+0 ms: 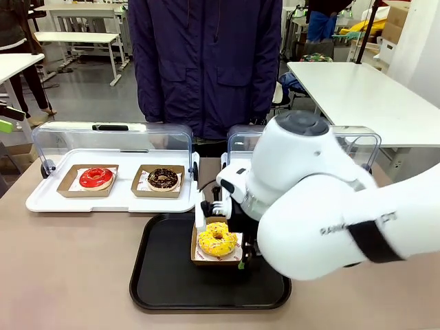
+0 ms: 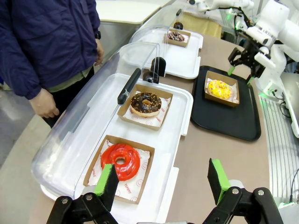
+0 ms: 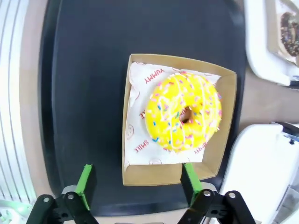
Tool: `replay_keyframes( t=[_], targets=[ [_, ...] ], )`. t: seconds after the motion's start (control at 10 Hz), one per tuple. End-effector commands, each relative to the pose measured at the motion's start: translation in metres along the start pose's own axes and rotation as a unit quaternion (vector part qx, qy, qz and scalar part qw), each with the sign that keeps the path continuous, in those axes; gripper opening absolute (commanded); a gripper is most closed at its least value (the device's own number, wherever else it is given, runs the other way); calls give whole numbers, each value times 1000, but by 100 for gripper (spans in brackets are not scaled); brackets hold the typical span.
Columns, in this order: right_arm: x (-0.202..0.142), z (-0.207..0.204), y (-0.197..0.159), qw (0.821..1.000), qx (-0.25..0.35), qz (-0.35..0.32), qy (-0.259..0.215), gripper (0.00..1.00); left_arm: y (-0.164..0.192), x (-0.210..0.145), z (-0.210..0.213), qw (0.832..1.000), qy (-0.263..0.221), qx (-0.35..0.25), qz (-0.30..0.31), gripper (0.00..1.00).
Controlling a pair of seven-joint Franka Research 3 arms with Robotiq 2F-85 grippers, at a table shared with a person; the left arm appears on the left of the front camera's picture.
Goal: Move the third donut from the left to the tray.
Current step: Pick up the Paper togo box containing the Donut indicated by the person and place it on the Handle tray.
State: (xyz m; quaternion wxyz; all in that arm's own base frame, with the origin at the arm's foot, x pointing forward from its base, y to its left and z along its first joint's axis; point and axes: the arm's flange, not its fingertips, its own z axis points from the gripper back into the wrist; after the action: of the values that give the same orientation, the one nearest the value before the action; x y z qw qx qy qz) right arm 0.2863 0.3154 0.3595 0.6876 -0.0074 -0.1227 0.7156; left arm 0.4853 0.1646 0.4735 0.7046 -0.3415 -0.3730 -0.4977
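Yellow donut (image 3: 183, 112) on tray (image 3: 84, 93), right jaws wide, empty

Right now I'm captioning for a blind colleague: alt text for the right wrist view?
A yellow sprinkled donut in its cardboard holder sits on the black tray, with the right gripper open just above the holder's near edge.

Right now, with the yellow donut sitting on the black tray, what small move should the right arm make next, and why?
Probably lift the right gripper straight up and away. The yellow donut in its cardboard holder already rests flat on the black tray, and the green-padded fingers stand wide apart at one edge of the holder, gripping nothing. A vertical retreat should avoid nudging the holder.
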Motion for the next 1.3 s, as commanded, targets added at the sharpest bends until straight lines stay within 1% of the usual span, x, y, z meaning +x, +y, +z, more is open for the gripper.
replay_keyframes(
  t=[0.0,0.1,0.3,0.4,1.2],
  targets=[
    [-48,42,21,1000,11,3,-21,100,-2,2,-1,1000,1,-2,0,100],
    [-52,57,13,999,8,-4,-31,100,-2,2,-1,1000,1,-2,0,100],
    [-57,76,0,999,13,-2,-29,100,-2,2,-1,1000,1,-2,0,100],
    [-25,58,-14,1000,-2,-12,-17,100,-2,2,-1,1000,1,-2,0,100],
    [-25,58,-14,1000,-2,-12,-17,100,-2,2,-1,1000,1,-2,0,100]
  ],
)
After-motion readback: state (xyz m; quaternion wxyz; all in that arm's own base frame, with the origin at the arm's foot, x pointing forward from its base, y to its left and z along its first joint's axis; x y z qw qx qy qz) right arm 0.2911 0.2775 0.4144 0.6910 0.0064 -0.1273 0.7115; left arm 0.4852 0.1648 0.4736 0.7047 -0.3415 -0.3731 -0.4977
